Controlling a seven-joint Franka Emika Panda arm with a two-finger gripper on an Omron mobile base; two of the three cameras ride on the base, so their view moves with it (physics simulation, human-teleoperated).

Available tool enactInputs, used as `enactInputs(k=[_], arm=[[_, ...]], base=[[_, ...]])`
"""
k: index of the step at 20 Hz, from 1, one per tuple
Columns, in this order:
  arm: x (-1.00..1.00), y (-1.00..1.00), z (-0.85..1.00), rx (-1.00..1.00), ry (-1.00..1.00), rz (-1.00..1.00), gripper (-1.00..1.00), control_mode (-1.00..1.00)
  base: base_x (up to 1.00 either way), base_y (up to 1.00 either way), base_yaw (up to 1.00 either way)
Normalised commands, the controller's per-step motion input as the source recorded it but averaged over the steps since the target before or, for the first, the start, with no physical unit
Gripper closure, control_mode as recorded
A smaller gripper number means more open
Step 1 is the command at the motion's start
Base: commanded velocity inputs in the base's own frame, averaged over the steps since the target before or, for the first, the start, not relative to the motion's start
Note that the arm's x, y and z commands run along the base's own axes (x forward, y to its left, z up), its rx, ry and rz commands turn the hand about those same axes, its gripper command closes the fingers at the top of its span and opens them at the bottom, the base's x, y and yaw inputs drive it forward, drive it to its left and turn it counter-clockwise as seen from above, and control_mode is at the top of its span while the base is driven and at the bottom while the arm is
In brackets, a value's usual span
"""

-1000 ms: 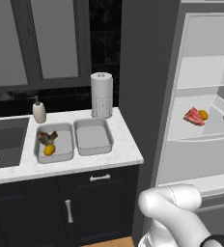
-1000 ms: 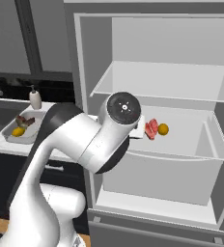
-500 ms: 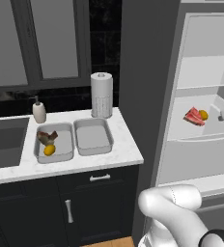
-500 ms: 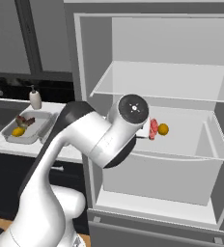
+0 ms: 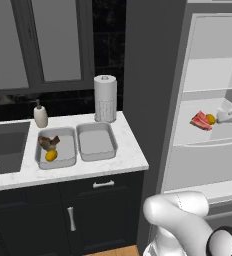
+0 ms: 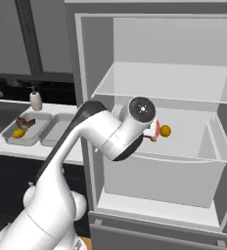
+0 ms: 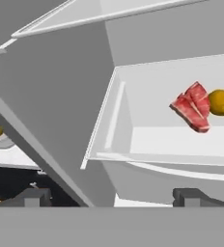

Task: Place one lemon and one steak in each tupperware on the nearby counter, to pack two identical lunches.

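On the white fridge shelf (image 7: 147, 140) a red steak (image 7: 192, 107) lies against a lemon (image 7: 220, 102); both also show in the left base view, steak (image 5: 201, 120) and lemon (image 5: 211, 119). My gripper (image 7: 113, 197) is open and holds nothing, hanging in front of the shelf's near left corner, short of the steak. On the counter (image 5: 130, 150) stand two grey tupperwares. The left tupperware (image 5: 68, 159) holds a steak (image 5: 48, 142) and a lemon (image 5: 51, 156). Nothing lies in the right tupperware (image 5: 96, 141). In the right base view my arm's wrist (image 6: 141, 110) hides part of the fridge steak (image 6: 157, 131).
A paper towel roll (image 5: 105, 98) and a soap dispenser (image 5: 40, 116) stand at the back of the counter, with a sink (image 5: 5, 145) to the left. A glass shelf (image 6: 164, 83) hangs above the fridge shelf, whose raised front lip (image 7: 181, 164) faces me.
My arm has swung right, further towards the fridge shelf, and the hand now shows at the right edge of the left base view. The food and tupperwares have not moved.
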Motion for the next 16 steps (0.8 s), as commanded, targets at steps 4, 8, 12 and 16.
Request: enactInputs(k=[4,8,12,16], arm=[[0.32,-0.04,-0.26,0.08,0.03,0.00,-1.00,-1.00],[0.00,-0.02,-0.51,0.09,0.01,0.00,-1.00,-1.00],[0.19,-0.15,-0.34,0.02,0.01,0.00,-1.00,-1.00],[0.51,-0.32,-0.12,0.03,0.00,0.00,-1.00,-1.00]], base=[[0.00,0.00,0.00],[0.00,0.00,0.00],[0.00,0.00,0.00],[0.00,0.00,0.00]])
